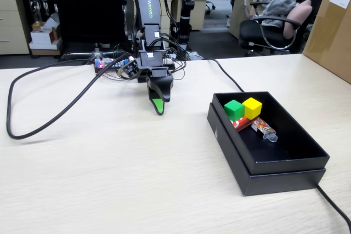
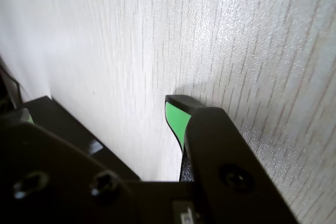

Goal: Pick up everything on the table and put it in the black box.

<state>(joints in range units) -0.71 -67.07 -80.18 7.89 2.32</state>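
Black box (image 1: pixel 285 160): we see it on the table (image 1: pixel 109 179) toward the right edge in the fixed view, its thick rim open to the camera.
Box contents: all lie in its far left corner. The green cube (image 1: pixel 233 109) and the yellow cube (image 1: pixel 252 108) sit side by side, touching. The red block (image 1: pixel 242 123) lies just in front of them, and an orange-patterned packet (image 1: pixel 264 129) lies beside it, toward the box's middle.
Gripper (image 1: pixel 158 104): we find it pointing down near the table's far edge, left of the box and well apart from it. It carries nothing. Only one green-faced tip (image 2: pixel 176 118) shows plainly; whether the jaws are parted or closed we cannot tell.
Fixed view only: the box's contents, a black cable (image 1: pixel 33 130) looping across the far left of the tabletop.
Wrist view only: bare wood grain beneath the gripper (image 2: pixel 173 103) and the dark jaw body close up.
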